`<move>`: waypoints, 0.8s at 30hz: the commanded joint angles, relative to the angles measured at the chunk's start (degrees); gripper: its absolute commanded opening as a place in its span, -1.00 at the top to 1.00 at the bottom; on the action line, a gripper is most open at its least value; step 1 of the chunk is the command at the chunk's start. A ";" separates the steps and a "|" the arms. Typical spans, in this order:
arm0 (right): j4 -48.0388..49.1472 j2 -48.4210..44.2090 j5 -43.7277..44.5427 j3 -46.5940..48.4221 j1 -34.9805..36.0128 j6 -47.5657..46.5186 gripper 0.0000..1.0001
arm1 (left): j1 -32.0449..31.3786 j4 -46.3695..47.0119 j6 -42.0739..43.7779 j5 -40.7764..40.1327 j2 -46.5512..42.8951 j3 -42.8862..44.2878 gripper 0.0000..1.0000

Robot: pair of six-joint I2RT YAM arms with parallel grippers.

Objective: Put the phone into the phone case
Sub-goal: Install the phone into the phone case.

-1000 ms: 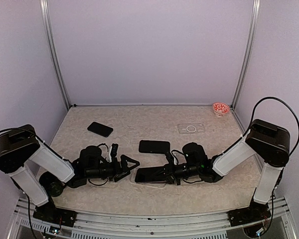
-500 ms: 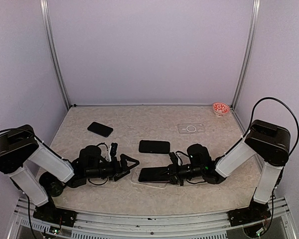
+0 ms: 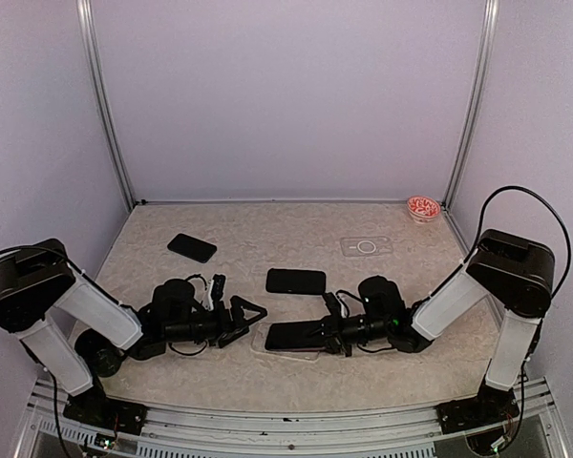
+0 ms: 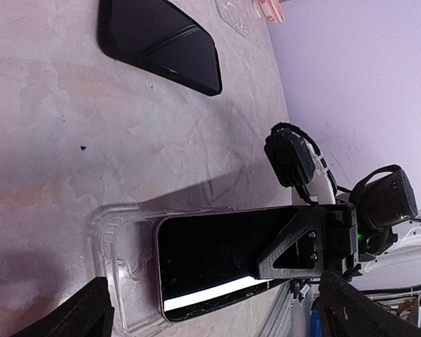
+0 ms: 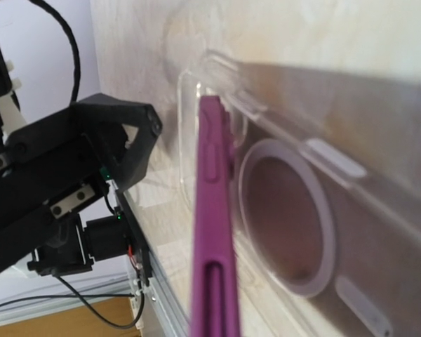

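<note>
A phone with a purple rim and black screen (image 3: 292, 334) is tilted over a clear phone case (image 3: 267, 344) that lies flat on the table near the front. My right gripper (image 3: 327, 330) is shut on the phone's right end. In the left wrist view a right finger (image 4: 302, 246) lies over the phone (image 4: 217, 256), and the case (image 4: 116, 239) sticks out past its left end. In the right wrist view the phone's purple edge (image 5: 214, 232) stands above the case's round ring (image 5: 288, 225). My left gripper (image 3: 252, 322) is open and empty, just left of the case.
A black phone (image 3: 295, 281) lies behind the case, and it also shows in the left wrist view (image 4: 161, 45). Another black phone (image 3: 191, 247) lies at the back left. A second clear case (image 3: 366, 246) lies at the back right. A red and white dish (image 3: 423, 208) sits in the back right corner.
My right gripper has pulled the phone a little to the right over the case, then held still. My left gripper has not moved.
</note>
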 commanded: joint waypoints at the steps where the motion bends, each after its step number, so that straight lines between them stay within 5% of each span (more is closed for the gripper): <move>1: 2.71 1.88 -2.25 1.02 -0.44 -0.64 1.00 | -0.46 0.29 0.22 0.78 2.23 1.08 -0.98; 24: 5.35 8.65 -4.09 4.11 -0.51 1.03 1.00 | -2.43 2.50 -0.91 2.84 6.42 3.24 -0.98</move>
